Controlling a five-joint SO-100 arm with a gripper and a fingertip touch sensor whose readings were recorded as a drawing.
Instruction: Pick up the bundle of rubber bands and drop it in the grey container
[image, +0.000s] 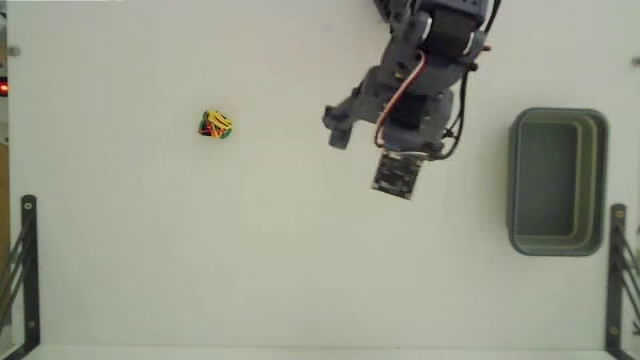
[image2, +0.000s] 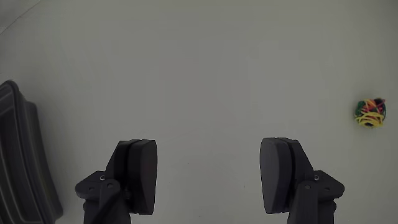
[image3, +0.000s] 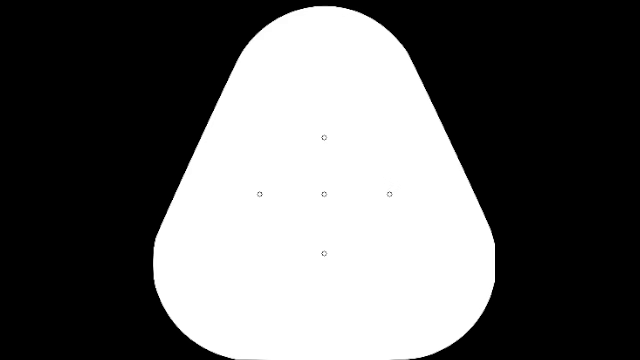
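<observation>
Showing the reach phase of the task, with nothing yet grasped, the fixed view looks down on a pale desk (image: 300, 270) that carries everything in play. The arm (image: 420, 80), the largest item, enters from about 1 o'clock at the top edge and stretches toward the centre. Next in size, the grey container (image: 603, 180) stands at about 3 o'clock near the right edge, upright and, as far as its interior shows, bare; in the wrist view only a dark portion of its rim appears at 8 o'clock. The gripper (image2: 208, 177) hangs above bare desk with its two fingers (image2: 140, 174) spread wide apart and nothing between them. Smallest of all, the bundle of rubber bands (image: 215, 124) lies on the desk at about 10 o'clock in the fixed view, well apart from both gripper and container; in the wrist view it sits at 3 o'clock by the right edge, off the gripper's line. Judged from this, the next move calls for swinging the gripper toward the bundle until it is centred between the fingers, then descending and closing.
</observation>
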